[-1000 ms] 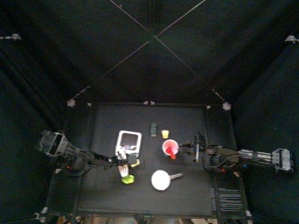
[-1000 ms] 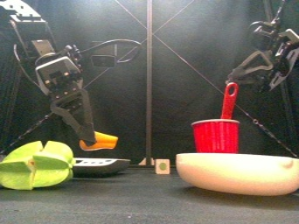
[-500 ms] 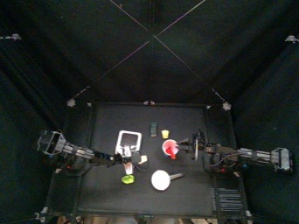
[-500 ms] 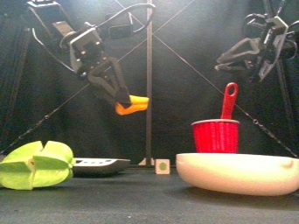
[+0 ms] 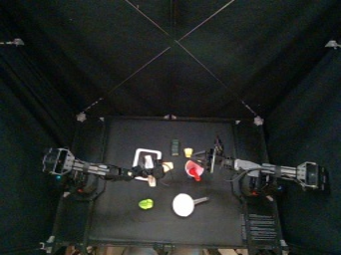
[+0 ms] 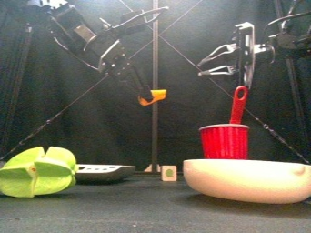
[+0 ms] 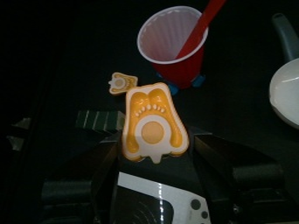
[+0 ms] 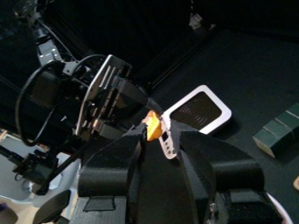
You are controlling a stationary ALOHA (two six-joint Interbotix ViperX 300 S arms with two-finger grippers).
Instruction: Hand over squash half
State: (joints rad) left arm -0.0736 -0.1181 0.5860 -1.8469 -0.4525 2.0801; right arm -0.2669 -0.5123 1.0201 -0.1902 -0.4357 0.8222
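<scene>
The black table (image 5: pixel 120 134) carries everything. Near its front edge lies the white bowl (image 6: pixel 248 179), and the yellow-green lump (image 6: pixel 39 171) lies toward its front left corner. The red cup (image 6: pixel 225 141) stands behind the bowl with a red stick (image 6: pixel 237 102) leaning in it. A white scale (image 5: pixel 148 155) lies left of the table's middle.

The left gripper (image 6: pixel 136 84) hangs high above the middle of the table, closed on the squash half (image 6: pixel 151 96), which is in the air and touches nothing else. In the left wrist view the squash half (image 7: pixel 153 128) shows its cut face, and its long axis runs straight out from the jaws, toward the red cup.

The right gripper (image 6: pixel 219 60) is above the cup, its jaws spread apart and empty, pointing toward the squash half.
</scene>
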